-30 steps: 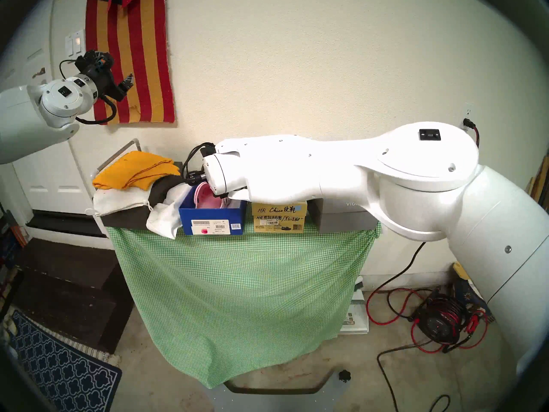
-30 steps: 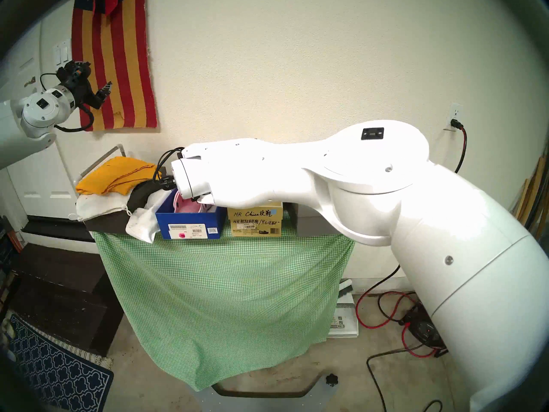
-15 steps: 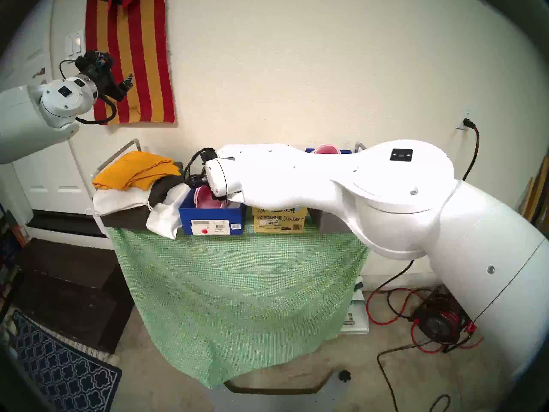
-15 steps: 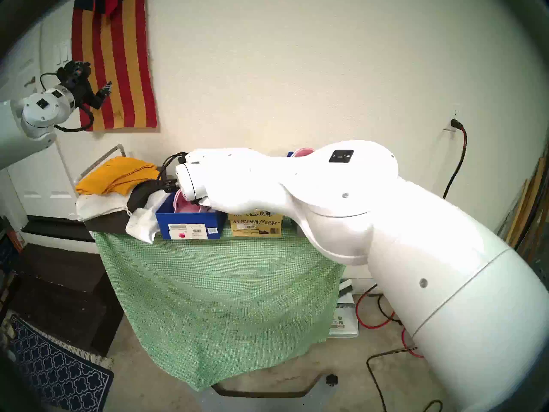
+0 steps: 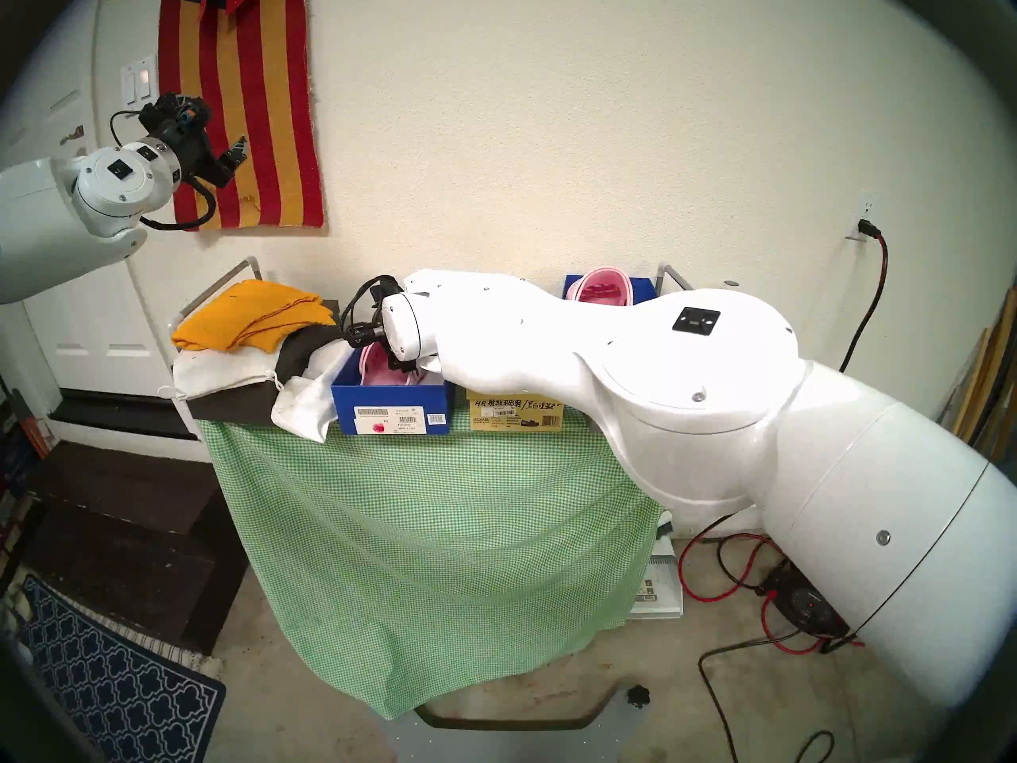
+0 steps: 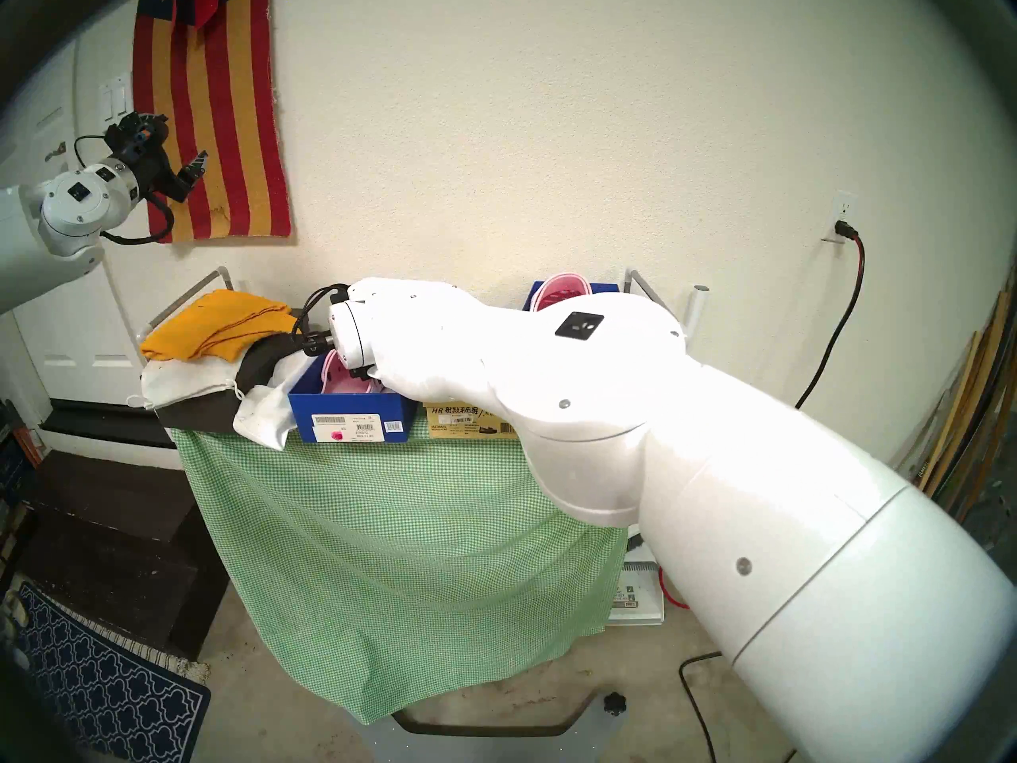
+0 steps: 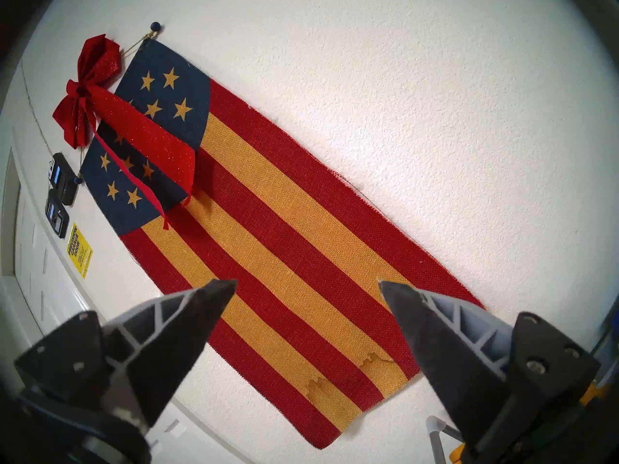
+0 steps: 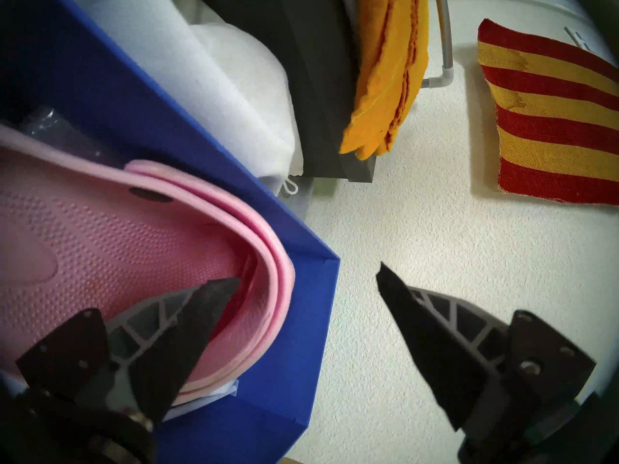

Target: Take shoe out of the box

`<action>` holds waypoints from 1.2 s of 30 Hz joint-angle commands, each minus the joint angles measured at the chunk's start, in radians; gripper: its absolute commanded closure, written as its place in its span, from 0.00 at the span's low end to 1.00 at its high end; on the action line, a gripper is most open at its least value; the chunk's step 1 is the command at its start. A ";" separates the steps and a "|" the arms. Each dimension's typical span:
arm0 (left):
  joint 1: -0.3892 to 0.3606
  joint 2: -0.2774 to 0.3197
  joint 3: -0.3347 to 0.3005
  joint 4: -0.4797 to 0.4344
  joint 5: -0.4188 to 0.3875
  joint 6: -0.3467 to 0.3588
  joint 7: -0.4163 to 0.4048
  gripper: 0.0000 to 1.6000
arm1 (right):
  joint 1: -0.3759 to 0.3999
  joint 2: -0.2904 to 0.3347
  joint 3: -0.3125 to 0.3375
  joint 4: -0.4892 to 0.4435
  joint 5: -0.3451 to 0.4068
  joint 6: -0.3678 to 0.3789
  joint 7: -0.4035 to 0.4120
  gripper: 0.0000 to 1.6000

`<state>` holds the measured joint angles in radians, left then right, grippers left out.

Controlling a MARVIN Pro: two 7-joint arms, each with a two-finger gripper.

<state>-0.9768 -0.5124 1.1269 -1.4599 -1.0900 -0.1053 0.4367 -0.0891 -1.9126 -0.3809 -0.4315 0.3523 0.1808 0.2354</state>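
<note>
Pink shoe (image 8: 110, 252) in the box (image 8: 301, 336) lies under the spread, empty right gripper (image 8: 308, 279)

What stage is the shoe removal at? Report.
Done: one pink shoe sits out, in the far tray. In hand: the open right gripper straddles the blue box wall, one finger inside over the second pink shoe. Left: grasp, lift out.

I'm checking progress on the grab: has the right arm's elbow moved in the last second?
Yes. The right arm's elbow dropped and swung left: it now covers the tan box top label and uncovers the pink shoe at the wall.
</note>
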 commanded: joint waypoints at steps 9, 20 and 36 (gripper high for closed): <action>0.000 0.000 0.000 0.000 0.000 0.000 0.000 0.00 | -0.016 -0.047 -0.030 0.024 -0.022 -0.016 0.020 1.00; 0.000 0.000 0.000 0.000 0.000 0.000 0.000 0.00 | 0.138 -0.078 0.013 0.054 -0.106 -0.001 0.000 1.00; 0.000 0.000 0.000 0.000 0.000 0.000 0.000 0.00 | 0.302 -0.071 0.089 0.047 -0.206 0.018 0.040 1.00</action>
<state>-0.9768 -0.5124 1.1269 -1.4597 -1.0900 -0.1053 0.4367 0.1094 -1.9968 -0.3210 -0.3670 0.1694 0.1927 0.2550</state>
